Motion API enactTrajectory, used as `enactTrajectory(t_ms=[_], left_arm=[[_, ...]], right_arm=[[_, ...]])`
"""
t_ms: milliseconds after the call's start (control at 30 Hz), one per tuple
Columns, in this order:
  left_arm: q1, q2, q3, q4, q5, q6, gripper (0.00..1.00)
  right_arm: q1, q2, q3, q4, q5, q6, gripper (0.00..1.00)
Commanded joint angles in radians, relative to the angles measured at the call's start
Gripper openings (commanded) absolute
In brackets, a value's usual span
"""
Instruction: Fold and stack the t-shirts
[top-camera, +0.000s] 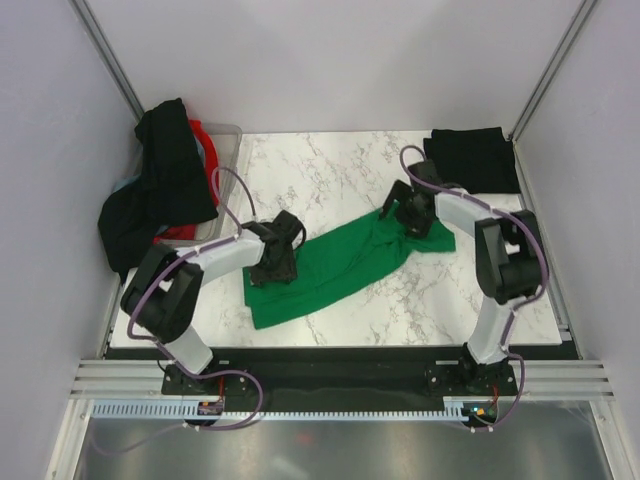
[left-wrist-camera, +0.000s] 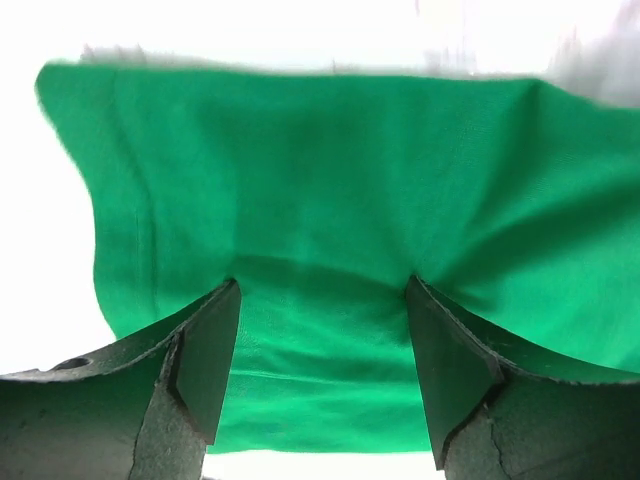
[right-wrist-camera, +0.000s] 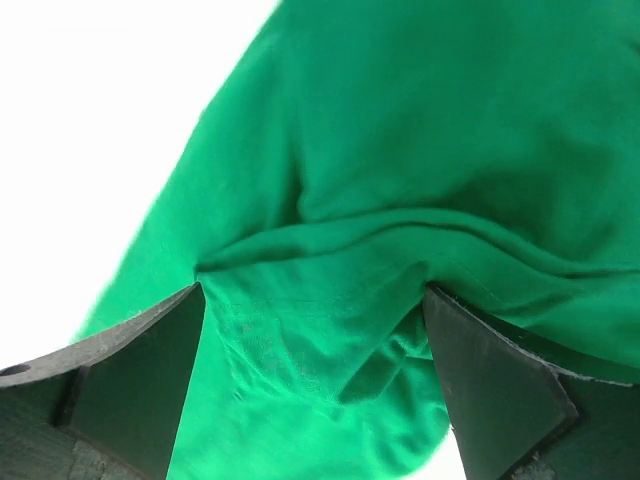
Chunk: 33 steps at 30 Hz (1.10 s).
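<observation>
T-shirt in green (top-camera: 345, 258): lying stretched across the marble table (top-camera: 320, 170), running from 8 o'clock to 2 o'clock.
Left gripper (left-wrist-camera: 322, 285): pressing on its 8 o'clock end, jaws spread wide.
Right gripper (right-wrist-camera: 312, 290): straddling bunched cloth at its 2 o'clock end, jaws spread wide.
Folded black t-shirt (top-camera: 472, 158): sitting at the table's 1 o'clock corner.
Plastic tub (top-camera: 232, 135): standing at 10 o'clock, black t-shirts (top-camera: 165, 175) and a red t-shirt (top-camera: 205, 145) draping over it.

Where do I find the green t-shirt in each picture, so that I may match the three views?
Top external: the green t-shirt lies mid-table, slanting from near left to far right.
Left wrist: it fills most of the frame, beyond the open left gripper.
Right wrist: it fills centre and right, bunched inside the open right gripper.
Shared landmark: the white table, bright at each wrist view's left side.
</observation>
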<state>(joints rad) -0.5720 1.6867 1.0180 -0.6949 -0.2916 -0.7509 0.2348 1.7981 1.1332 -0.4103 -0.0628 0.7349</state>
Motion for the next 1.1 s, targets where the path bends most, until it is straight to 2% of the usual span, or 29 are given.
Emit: enactTrajectory(t_ms=[0,33,133,367,500,667,767,933,1067], left_arm=[[-0.087,-0.111,-0.103,-0.035,0.127,-0.096,0.74],[-0.103,-0.134,-0.12,-0.035,0.147,-0.114,0.75],[-0.16,-0.196,-0.194,0.003,0.226,-0.186,0.75],[-0.218,-0.225,-0.317,0.231,0.463,-0.304,0.71],[-0.221,-0.243,-0.285,0.278,0.503,-0.312,0.71],[-0.22,-0.197,-0.202,0.258,0.523,-0.229,0.79],[-0.216,-0.187,-0.052,0.099,0.41,-0.147,0.83],[-0.212,-0.139,0.2,-0.191,0.131,-0.005,0.84],[-0.207,-0.049,0.446,-0.366,-0.024,0.064,0.84]], right_arm=[[0.034,0.269,0.192,0.006,-0.043,-0.06,0.98],[0.043,0.309,0.311,-0.031,-0.046,-0.077,0.98],[0.081,0.446,0.492,-0.056,-0.08,-0.08,0.98],[0.109,0.701,0.793,-0.073,-0.12,-0.048,0.98],[0.11,0.815,0.937,-0.058,-0.135,-0.051,0.98],[0.123,0.885,1.145,-0.03,-0.228,-0.095,0.98],[0.124,0.793,1.114,-0.048,-0.204,-0.156,0.98],[0.126,0.496,0.95,-0.077,-0.138,-0.245,0.98],[0.141,0.232,0.78,-0.097,-0.055,-0.29,0.98]])
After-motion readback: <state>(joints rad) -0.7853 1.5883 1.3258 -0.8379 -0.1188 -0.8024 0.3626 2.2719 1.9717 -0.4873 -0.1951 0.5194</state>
